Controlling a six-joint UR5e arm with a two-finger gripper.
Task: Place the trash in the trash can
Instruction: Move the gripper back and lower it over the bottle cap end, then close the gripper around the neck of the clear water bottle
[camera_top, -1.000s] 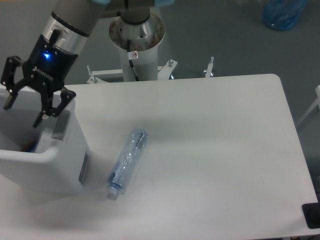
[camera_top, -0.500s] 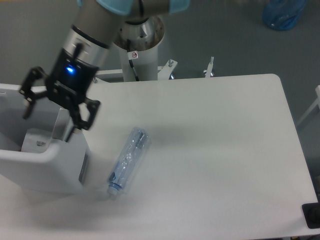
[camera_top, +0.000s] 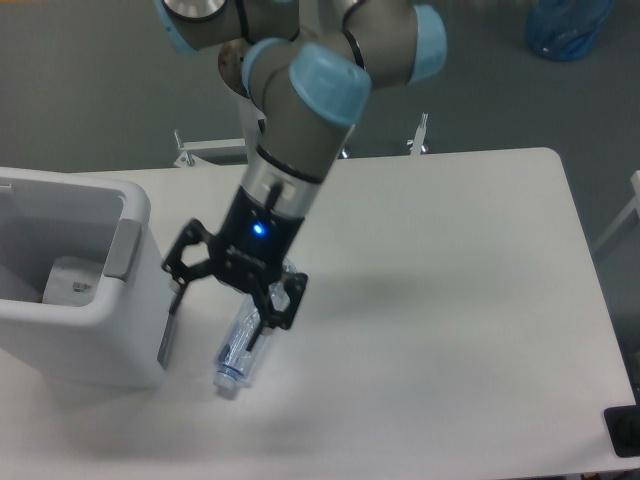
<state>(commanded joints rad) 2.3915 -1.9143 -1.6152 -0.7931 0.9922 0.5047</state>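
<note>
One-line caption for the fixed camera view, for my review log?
Open gripper poised over the bottle lying on the table, beside the trash can already holding a pouch.

bottle (camera_top: 238, 352): clear, blue cap, lying on its side beside trash can | pouch (camera_top: 70, 281): whitish, inside trash can (camera_top: 110, 345) | trash can: white, boxy, at table's left edge

— What's on the bench (camera_top: 450, 300)?
— A white bin (camera_top: 75, 300) stands at its left end. Just right of it lies a clear bottle (camera_top: 240, 350), cap toward the near edge, under my arm.
</note>
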